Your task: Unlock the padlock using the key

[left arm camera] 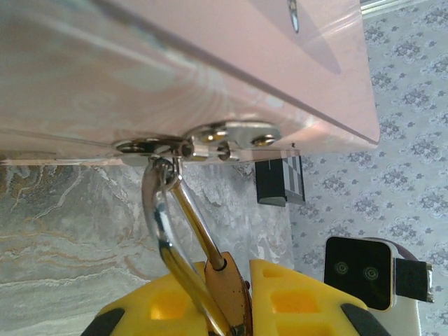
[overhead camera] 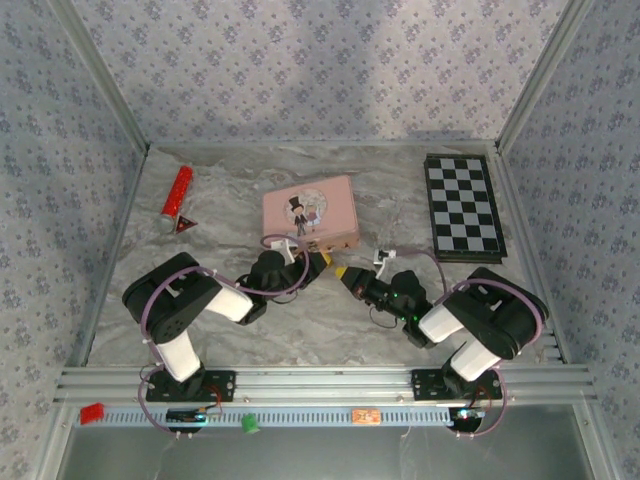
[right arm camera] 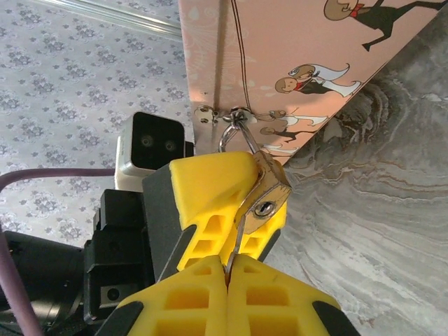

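Note:
The small brass padlock (right arm camera: 269, 194) hangs by its steel shackle (left arm camera: 166, 224) from the hasp (left arm camera: 210, 142) on the front of the pink tin (overhead camera: 310, 212). My left gripper (left arm camera: 238, 308) is shut on the padlock body (left arm camera: 234, 290), with a yellow finger on each side. Its keyhole (right arm camera: 264, 208) faces my right gripper (right arm camera: 227, 276), which is shut on the thin metal key (right arm camera: 236, 245). The key's tip stands just below and left of the keyhole, outside it. From above, the left gripper (overhead camera: 316, 262) and the right gripper (overhead camera: 343, 272) meet tip to tip in front of the tin.
A black-and-white chessboard (overhead camera: 463, 207) lies at the back right. A red cylinder (overhead camera: 177, 195) and a small dark triangle (overhead camera: 184, 224) lie at the back left. Patterned walls enclose the marbled table (overhead camera: 330, 330) on three sides.

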`<action>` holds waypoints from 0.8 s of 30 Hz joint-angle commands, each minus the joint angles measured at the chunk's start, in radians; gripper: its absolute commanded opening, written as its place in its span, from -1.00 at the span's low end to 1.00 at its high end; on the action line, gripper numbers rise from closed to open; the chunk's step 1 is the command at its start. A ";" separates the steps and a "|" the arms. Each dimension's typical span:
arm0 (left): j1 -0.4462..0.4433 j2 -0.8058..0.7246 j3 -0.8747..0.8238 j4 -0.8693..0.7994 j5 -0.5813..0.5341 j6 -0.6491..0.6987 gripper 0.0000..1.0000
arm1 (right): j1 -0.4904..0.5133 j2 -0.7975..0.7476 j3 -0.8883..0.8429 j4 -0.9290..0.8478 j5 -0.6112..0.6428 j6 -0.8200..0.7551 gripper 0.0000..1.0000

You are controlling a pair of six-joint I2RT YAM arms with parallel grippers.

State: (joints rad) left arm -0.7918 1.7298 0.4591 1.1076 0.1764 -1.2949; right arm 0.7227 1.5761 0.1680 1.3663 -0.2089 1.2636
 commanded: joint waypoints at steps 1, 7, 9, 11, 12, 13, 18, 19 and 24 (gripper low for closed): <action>0.011 0.032 -0.015 0.031 0.094 -0.193 -0.87 | -0.015 -0.026 0.014 0.029 -0.028 0.013 -1.00; 0.016 0.034 -0.010 0.081 0.089 -0.220 -0.87 | -0.037 -0.035 0.027 0.030 -0.052 0.032 -1.00; 0.017 0.036 -0.011 0.093 0.087 -0.228 -0.87 | -0.041 -0.037 0.032 0.029 -0.058 0.034 -1.00; 0.019 0.037 -0.009 0.098 0.087 -0.231 -0.87 | -0.045 -0.037 0.036 0.029 -0.063 0.033 -1.00; 0.019 0.038 -0.010 0.100 0.087 -0.232 -0.87 | -0.046 -0.035 0.038 0.029 -0.064 0.034 -1.00; 0.019 0.040 -0.008 0.101 0.087 -0.233 -0.87 | -0.046 -0.032 0.040 0.029 -0.063 0.037 -1.00; 0.020 0.044 -0.008 0.111 0.085 -0.237 -0.87 | -0.043 -0.021 0.056 0.029 -0.064 0.037 -1.00; 0.020 0.044 -0.008 0.111 0.086 -0.237 -0.87 | -0.044 -0.021 0.057 0.029 -0.065 0.039 -1.00; 0.022 0.047 -0.013 0.120 0.083 -0.244 -0.87 | -0.047 -0.001 0.061 0.030 -0.056 0.054 -1.00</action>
State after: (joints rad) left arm -0.7654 1.7432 0.4587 1.2137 0.1764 -1.4162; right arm 0.6819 1.5608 0.2077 1.3670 -0.2623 1.3006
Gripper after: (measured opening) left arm 0.147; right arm 0.048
